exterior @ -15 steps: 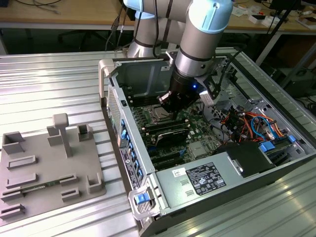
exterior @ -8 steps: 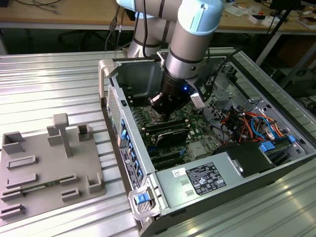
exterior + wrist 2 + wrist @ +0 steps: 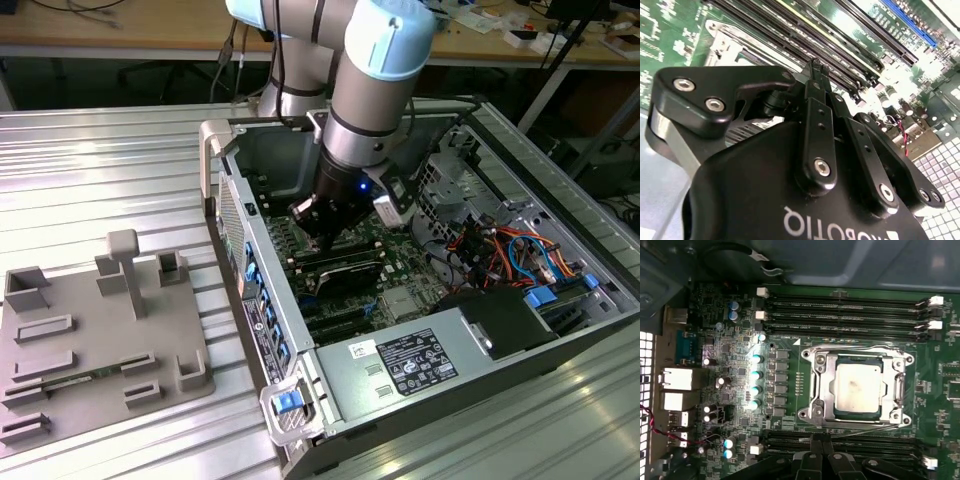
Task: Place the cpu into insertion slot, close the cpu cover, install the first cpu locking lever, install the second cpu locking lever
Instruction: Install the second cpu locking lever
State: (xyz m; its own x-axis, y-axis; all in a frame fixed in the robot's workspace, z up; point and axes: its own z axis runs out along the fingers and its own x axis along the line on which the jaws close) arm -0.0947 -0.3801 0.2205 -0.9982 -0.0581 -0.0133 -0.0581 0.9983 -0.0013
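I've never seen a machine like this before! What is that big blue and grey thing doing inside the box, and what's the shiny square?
That is a robot arm, blue and silver, reaching into an open grey computer case. One picture is taken from beside the table; two come from cameras riding near the arm's wrist. Its black hand is low over the green circuit board, with its fingers together and nothing held in them. The shiny square is the cpu, a flat silvery chip, lying in its slot with the cpu cover, a thin metal frame, lying flat around it. On the ribbed metal table sits a grey plastic holder tray.
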